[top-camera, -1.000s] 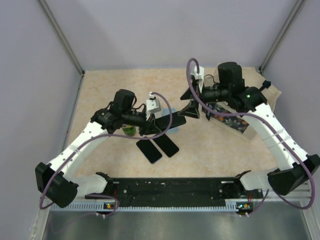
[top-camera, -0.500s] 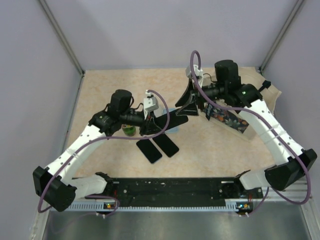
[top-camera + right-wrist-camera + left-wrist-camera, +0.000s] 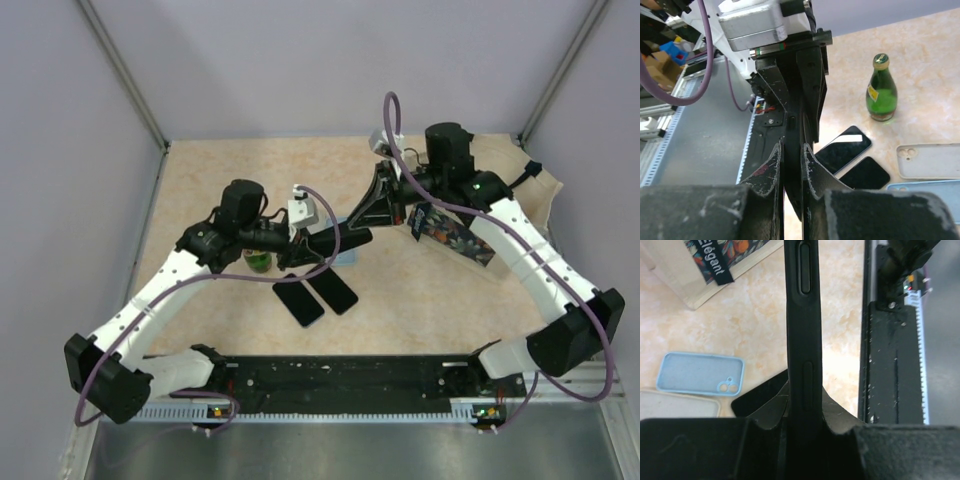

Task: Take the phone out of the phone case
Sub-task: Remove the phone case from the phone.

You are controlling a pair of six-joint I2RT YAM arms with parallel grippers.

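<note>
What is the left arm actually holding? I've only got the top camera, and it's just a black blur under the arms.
Observer: The left wrist camera shows the left fingers clamped on a black cased phone. It is held on edge, with its side buttons facing the lens.
Operator: Does the right side have hold of it too?
Observer: In the right wrist camera the right fingers are shut on the phone's thin far end, nearly touching each other.
Operator: Any spare cases hidden under the arms?
Observer: Yes, a light blue case lies flat beside a whitish case.
</note>
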